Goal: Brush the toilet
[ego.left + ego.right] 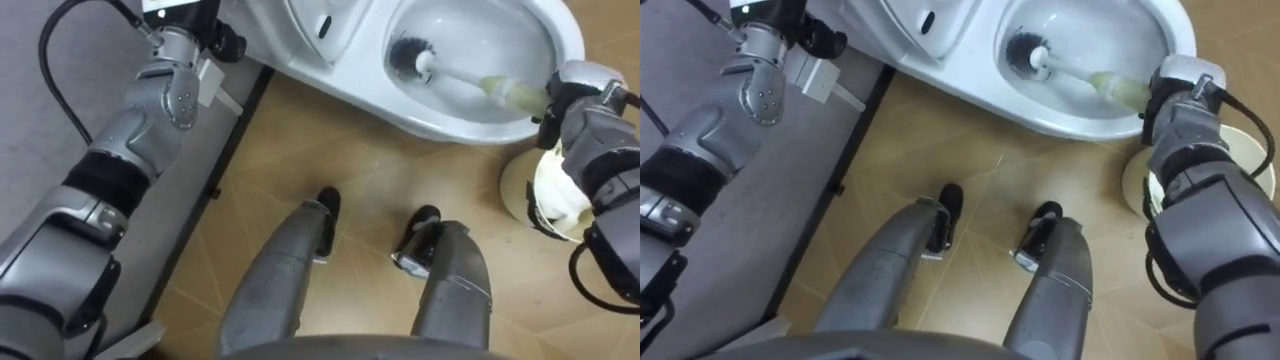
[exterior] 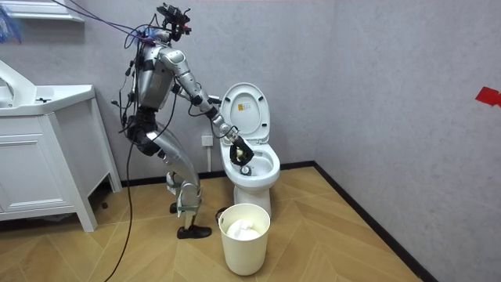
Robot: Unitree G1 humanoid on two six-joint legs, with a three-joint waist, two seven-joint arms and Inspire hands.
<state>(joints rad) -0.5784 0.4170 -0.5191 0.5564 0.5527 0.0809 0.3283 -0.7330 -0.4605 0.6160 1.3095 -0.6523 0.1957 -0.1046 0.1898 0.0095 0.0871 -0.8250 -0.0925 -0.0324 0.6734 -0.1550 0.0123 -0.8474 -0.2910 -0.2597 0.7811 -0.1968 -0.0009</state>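
Where the white ceramic toilet bowl point(image 1: 455, 125) lies open below my head, the toilet brush point(image 1: 450, 75) slants across its inside. Its round black bristle head point(image 1: 405, 55) rests low against the wet inner wall on my left side of the bowl. A white neck runs from the head toward my right and widens into a pale yellow-green plastic handle point(image 1: 510, 93) that crosses the rim.

My right robot hand point(image 1: 572, 88) sits at the bowl's right edge with the handle's outer end inside it. The fingers are closed round that end, though the back of the hand covers most of them. Just below that arm stands a round cream waste bin point(image 1: 518, 190) with white crumpled material in it, close beside the toilet's base on the herringbone wood floor point(image 1: 330, 150).

My left robot hand point(image 1: 205, 42) is raised at the upper left, next to the toilet's outer side and near the grey wall. Its fingers are cut off at the frame's edge, so I cannot tell how far they are open.

From the room view I stand bent forward before the toilet, right arm reaching down into the bowl, with the white oval lid point(image 2: 244, 110) upright behind it.
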